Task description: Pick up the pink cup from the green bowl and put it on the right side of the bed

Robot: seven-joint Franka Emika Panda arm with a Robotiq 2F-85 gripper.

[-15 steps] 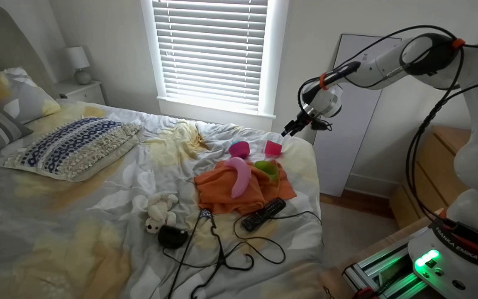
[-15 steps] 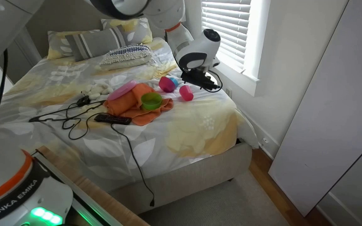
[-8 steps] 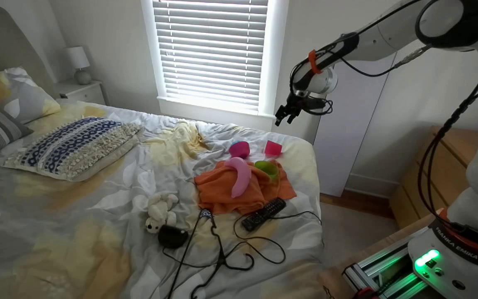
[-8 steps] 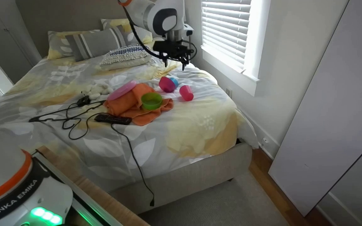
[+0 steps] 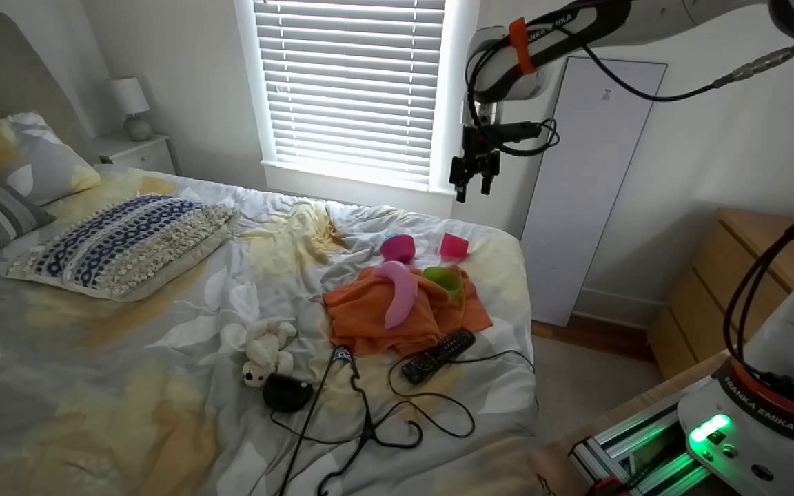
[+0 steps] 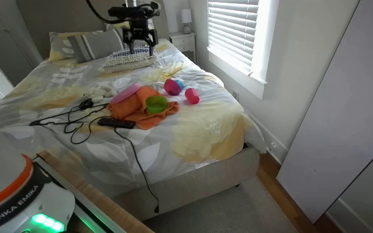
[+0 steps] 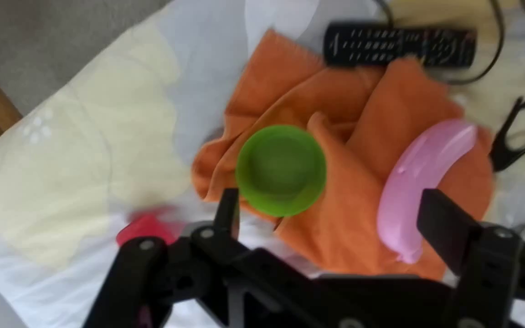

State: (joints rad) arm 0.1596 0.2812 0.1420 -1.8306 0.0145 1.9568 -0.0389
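Note:
The bright pink cup lies on its side on the bed, beyond the orange cloth; it also shows in an exterior view. In the wrist view the pink cup is partly hidden behind a finger. The green bowl rests on the orange cloth, upright in an exterior view. In the wrist view the green bowl is empty. My gripper points down, high above the bed, in both exterior views. In the wrist view its fingers are wide apart with nothing between.
A magenta bowl with a blue piece lies beside the pink cup. A pink banana shape lies on the orange cloth. A remote, black hanger, cable and white plush toy lie nearer.
My gripper has swung from a tilted pose to pointing down. It has risen in both exterior views and moved left in one. The objects on the bed have not moved.

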